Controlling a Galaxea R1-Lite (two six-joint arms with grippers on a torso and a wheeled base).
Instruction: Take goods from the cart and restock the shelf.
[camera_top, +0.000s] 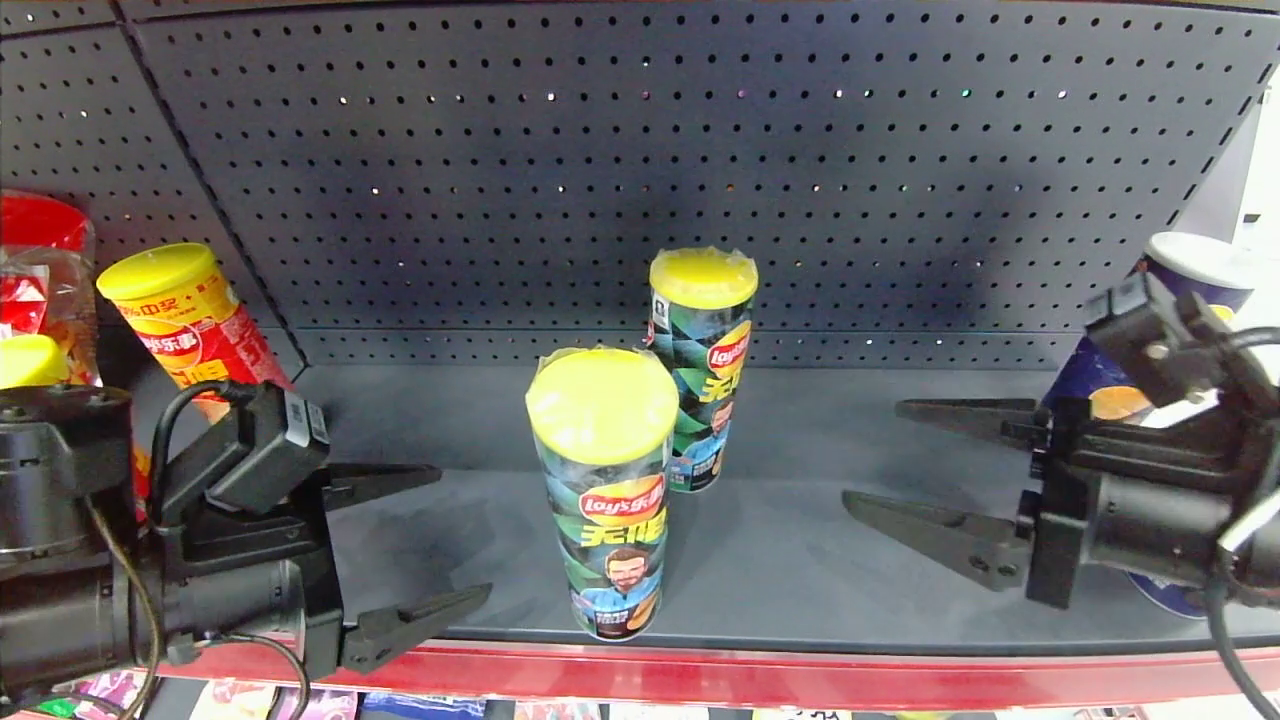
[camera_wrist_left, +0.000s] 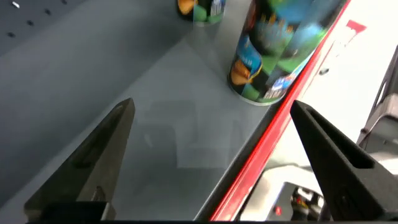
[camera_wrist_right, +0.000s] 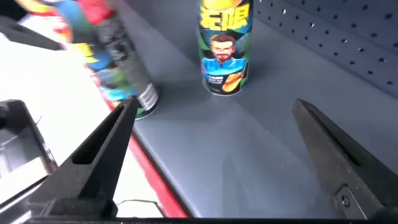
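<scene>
A dark grey perforated metal back panel (camera_top: 640, 180) rises behind the shelf (camera_top: 800, 560), with small points of light showing through some of its holes. At the left end stands a red-and-yellow cylindrical can with a yellow lid (camera_top: 185, 315), tilted a little in this view. Just left of it is a clear plastic packet with a red top (camera_top: 40, 270), and in front of that a round yellow lid (camera_top: 30, 360) of a can that is mostly hidden. At the far right stands a dark blue cylindrical can with a white lid (camera_top: 1200, 258), upright and partly hidden. Below the shelf's front edge, the tops of colourful printed packs (camera_top: 420, 705) show in a row.
</scene>
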